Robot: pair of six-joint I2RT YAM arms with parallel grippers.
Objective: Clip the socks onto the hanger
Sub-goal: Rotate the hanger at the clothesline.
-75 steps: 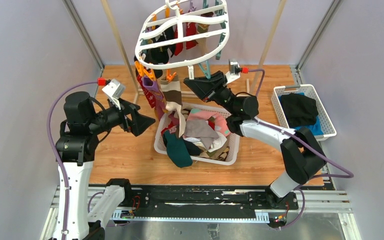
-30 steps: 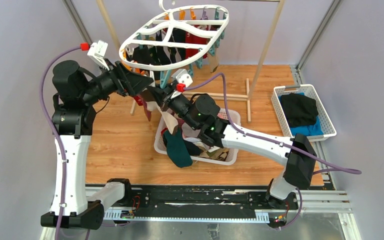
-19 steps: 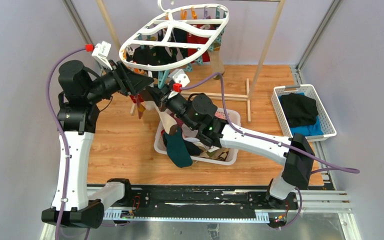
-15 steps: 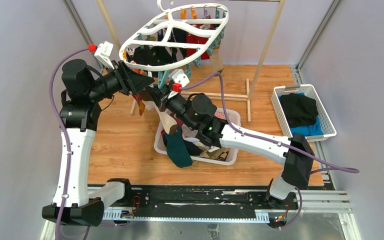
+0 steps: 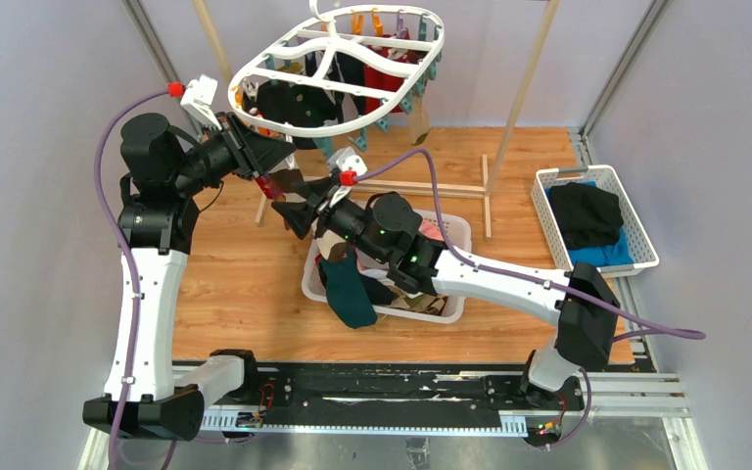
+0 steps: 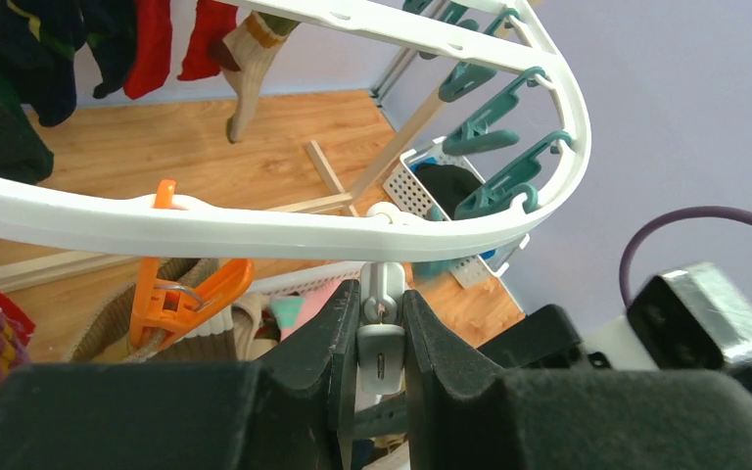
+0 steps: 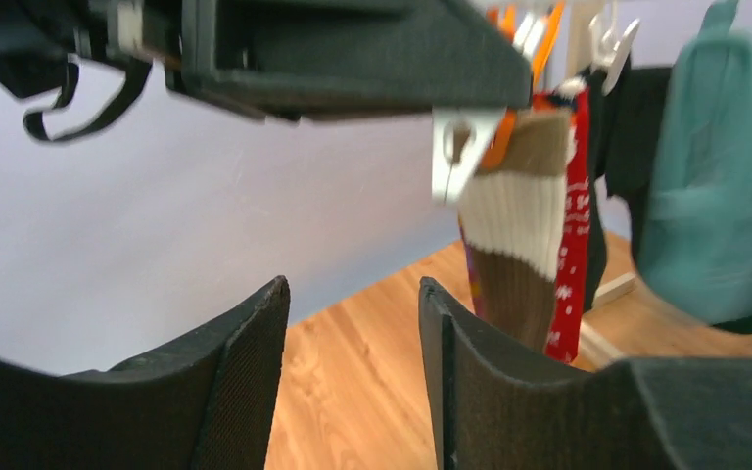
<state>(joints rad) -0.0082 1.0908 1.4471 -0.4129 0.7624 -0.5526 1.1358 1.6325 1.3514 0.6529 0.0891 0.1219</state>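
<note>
**White hanger, one pin pinched**

White plastic, the oval hanger (image 5: pixel 338 73) carries dark and red socks (image 6: pixel 152 44) clipped under its far side. At its near rim the left gripper (image 6: pixel 380 323) is clenched on a white clothespin (image 6: pixel 384 284) dangling from the hanger. Beside that pin an orange clothespin (image 6: pixel 181 294) seems to grip a brown-and-cream sock (image 7: pixel 514 245), though the view is blurred. Below the hanger's near rim the right gripper (image 7: pixel 352 362) hangs with its fingers spread and nothing between them. It is near the white basket (image 5: pixel 460 284) of loose socks.
</note>
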